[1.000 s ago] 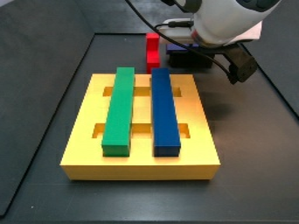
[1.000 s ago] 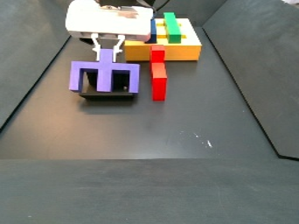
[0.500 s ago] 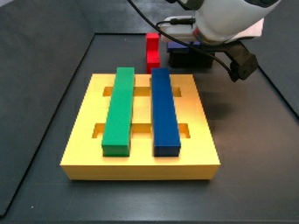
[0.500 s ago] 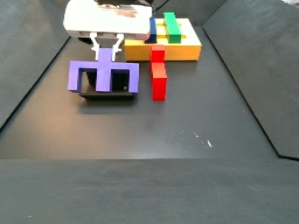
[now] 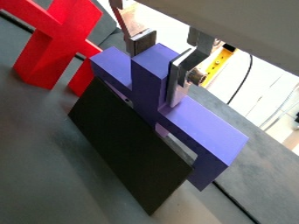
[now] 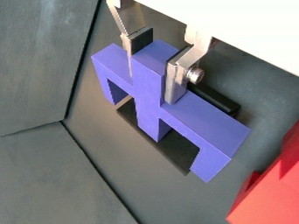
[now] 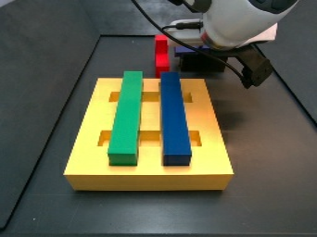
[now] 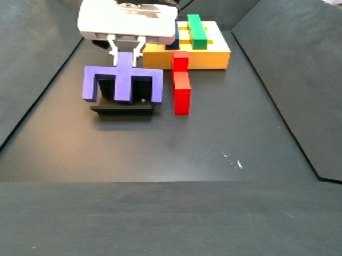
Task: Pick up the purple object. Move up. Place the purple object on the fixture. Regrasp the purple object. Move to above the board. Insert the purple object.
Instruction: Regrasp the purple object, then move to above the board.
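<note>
The purple object (image 8: 102, 85) stands upright with its three legs at the black fixture (image 8: 123, 108). Whether the legs still touch the fixture cannot be told. My gripper (image 8: 128, 60) comes down from above and is shut on the raised central stem. In both wrist views the silver fingers (image 5: 184, 72) (image 6: 177, 74) press the stem's two sides, with the gripper's middle over the stem top (image 5: 160, 63) (image 6: 156, 63). The purple object (image 5: 187, 131) (image 6: 138, 92) spans the fixture (image 5: 122, 153) (image 6: 177, 150). The yellow board (image 7: 87, 157) (image 8: 211, 60) lies apart from it.
An upright red block (image 8: 181, 85) (image 7: 161, 51) stands close beside the fixture, near the board; it also shows in both wrist views as a red block (image 5: 59, 44) (image 6: 274, 184). A long green bar (image 7: 126, 111) and a long blue bar (image 7: 175, 116) lie in the board's slots.
The gripper and the purple object have shifted slightly upward over the fixture in a side view. The fixture, red block and board have not moved.
</note>
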Controlling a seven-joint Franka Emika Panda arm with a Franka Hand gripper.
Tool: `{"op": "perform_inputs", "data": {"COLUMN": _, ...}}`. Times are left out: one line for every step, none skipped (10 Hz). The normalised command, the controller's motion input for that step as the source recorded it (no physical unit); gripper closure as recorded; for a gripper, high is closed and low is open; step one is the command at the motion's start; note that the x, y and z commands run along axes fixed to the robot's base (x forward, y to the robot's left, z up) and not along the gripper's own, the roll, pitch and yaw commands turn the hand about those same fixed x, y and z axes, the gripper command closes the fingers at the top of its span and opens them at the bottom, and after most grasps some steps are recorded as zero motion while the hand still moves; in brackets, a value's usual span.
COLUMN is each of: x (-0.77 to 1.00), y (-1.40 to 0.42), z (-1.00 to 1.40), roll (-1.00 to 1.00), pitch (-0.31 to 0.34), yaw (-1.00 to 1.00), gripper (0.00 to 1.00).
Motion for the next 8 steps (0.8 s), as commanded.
{"op": "perform_inputs", "data": {"x": 0.0, "y": 0.0, "z": 0.0, "roll": 0.0, "pitch": 0.0, "yaw": 0.0, "gripper": 1.0}}
{"op": "perform_inputs", "data": {"x": 0.0, "y": 0.0, "z": 0.0, "roll": 0.0, "pitch": 0.0, "yaw": 0.0, "gripper": 1.0}}
{"op": "perform_inputs", "data": {"x": 0.0, "y": 0.0, "z": 1.4, "roll": 0.0, "pitch": 0.0, "yaw": 0.0, "gripper": 1.0}}
{"op": "perform_inputs", "data": {"x": -0.02, "y": -0.03, "z": 1.4, "roll": -0.04, "pitch": 0.012, "yaw": -0.01, "gripper": 1.0}}
{"op": "perform_inputs", "data": {"x": -0.05, "y": -0.03, "z": 1.4, "roll": -0.07, "pitch": 0.01, "yaw": -0.01, "gripper": 1.0}}
{"op": "perform_inputs", "data": {"x": -0.04, "y": -0.01, "z": 1.4, "roll": -0.05, "pitch": 0.003, "yaw": 0.0, "gripper": 1.0}}
{"op": "perform_inputs", "data": {"x": -0.03, "y": -0.03, "z": 1.4, "roll": -0.04, "pitch": 0.023, "yaw": -0.01, "gripper": 1.0}}
{"op": "perform_inputs", "data": {"x": -0.04, "y": -0.03, "z": 1.4, "roll": -0.01, "pitch": 0.028, "yaw": 0.0, "gripper": 1.0}}
